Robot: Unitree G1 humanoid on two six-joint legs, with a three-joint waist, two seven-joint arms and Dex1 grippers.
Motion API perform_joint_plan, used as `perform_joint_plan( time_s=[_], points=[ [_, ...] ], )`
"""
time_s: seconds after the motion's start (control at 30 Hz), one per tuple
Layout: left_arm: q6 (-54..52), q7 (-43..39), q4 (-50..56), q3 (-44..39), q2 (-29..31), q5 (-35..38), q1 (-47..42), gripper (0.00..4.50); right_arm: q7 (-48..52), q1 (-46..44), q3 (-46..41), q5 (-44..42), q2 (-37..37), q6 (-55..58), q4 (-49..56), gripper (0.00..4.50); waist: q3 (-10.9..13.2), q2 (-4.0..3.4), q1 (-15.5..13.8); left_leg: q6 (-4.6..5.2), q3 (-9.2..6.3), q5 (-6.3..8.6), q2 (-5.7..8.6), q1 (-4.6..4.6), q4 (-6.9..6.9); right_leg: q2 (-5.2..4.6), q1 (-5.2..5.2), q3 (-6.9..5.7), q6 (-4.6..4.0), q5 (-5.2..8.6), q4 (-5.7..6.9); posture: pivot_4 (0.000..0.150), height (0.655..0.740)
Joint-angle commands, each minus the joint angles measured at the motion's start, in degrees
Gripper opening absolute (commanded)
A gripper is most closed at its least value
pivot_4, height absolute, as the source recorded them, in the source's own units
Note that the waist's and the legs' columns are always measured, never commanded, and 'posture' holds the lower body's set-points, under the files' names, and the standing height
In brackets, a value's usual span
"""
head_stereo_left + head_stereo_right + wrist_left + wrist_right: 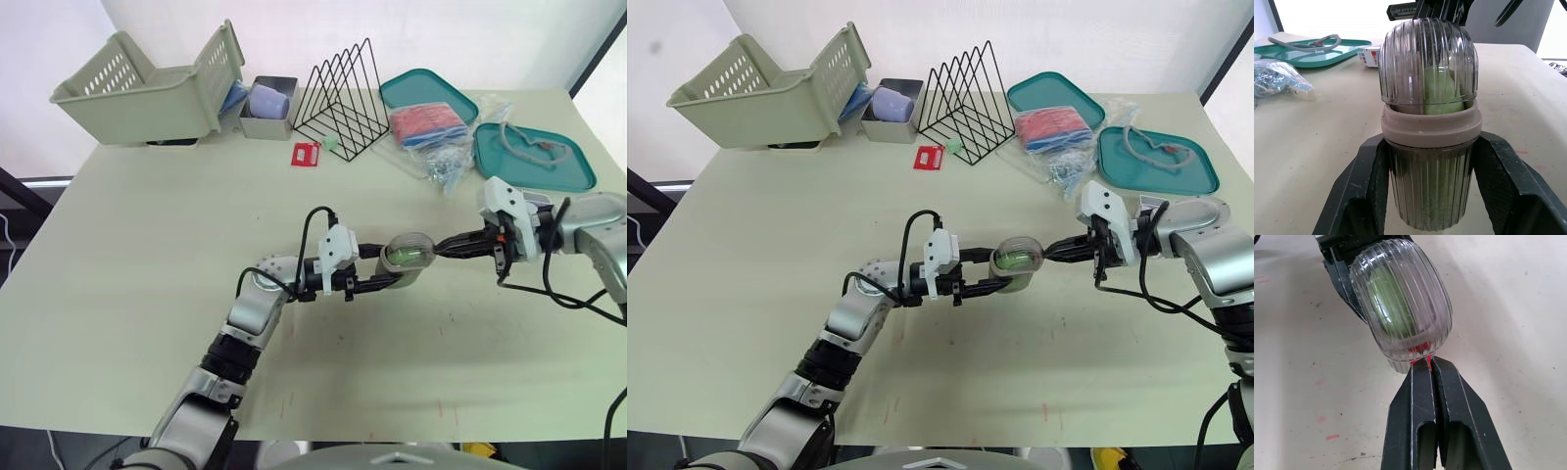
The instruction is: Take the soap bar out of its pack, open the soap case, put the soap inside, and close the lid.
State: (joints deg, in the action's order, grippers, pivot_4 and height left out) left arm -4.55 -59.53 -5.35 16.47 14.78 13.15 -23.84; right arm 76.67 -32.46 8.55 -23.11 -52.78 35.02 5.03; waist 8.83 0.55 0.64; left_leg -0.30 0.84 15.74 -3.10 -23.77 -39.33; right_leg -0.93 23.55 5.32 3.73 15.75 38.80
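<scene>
The soap case (409, 257), clamped by its base in the left gripper (1427, 147) over mid-table (147, 245) with the green soap (1442, 88) inside, should be pressed squarely home by the right gripper (1427, 364), its fingers pinched together at the rim of the lid (1400, 298).

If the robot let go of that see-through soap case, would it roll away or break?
It would probably roll: the soap case is rounded with a domed lid. It looks like hard ribbed plastic, so likely stiff, not floppy; a drop might pop the lid. The green soap inside probably makes it heavier.
</scene>
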Motion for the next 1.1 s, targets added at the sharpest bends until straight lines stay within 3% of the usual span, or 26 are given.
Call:
perform_joint_plan(
  time_s=[0.03, 0.63, 1.1],
  points=[
    [0.38, 0.00, 2.45, 0.47, -0.32, 0.54, 0.25, 2.02, 1.01, -0.79, -1.20, -1.70, -0.38, 0.91, 2.68, 0.04, 0.00, 0.00, 0.00, 0.00, 0.00, 0.00, 0.00, 0.00, 0.00, 0.00, 0.00, 0.00, 0.00, 0.00, 0.00, 0.150, 0.7400],
    [0.21, 0.25, 3.00, 0.87, -0.52, 0.23, 0.63, 2.02, 1.58, -0.09, -1.15, -1.87, -1.14, 1.05, 3.38, 0.04, 0.00, 0.00, 0.00, 0.00, 0.00, 0.00, 0.00, 0.00, 0.00, 0.00, 0.00, 0.00, 0.00, 0.00, 0.00, 0.150, 0.7400],
    [0.26, 0.20, 2.96, 0.99, -0.71, 0.15, 0.61, 2.02, 1.41, -3.52, -2.86, -1.06, -0.16, -0.86, -1.93, 0.04, 0.00, 0.00, 0.03, 0.00, 0.00, 0.00, 0.00, 0.01, 0.00, 0.00, 0.00, 0.00, 0.00, 0.00, 0.00, 0.150, 0.7400]
  ],
)
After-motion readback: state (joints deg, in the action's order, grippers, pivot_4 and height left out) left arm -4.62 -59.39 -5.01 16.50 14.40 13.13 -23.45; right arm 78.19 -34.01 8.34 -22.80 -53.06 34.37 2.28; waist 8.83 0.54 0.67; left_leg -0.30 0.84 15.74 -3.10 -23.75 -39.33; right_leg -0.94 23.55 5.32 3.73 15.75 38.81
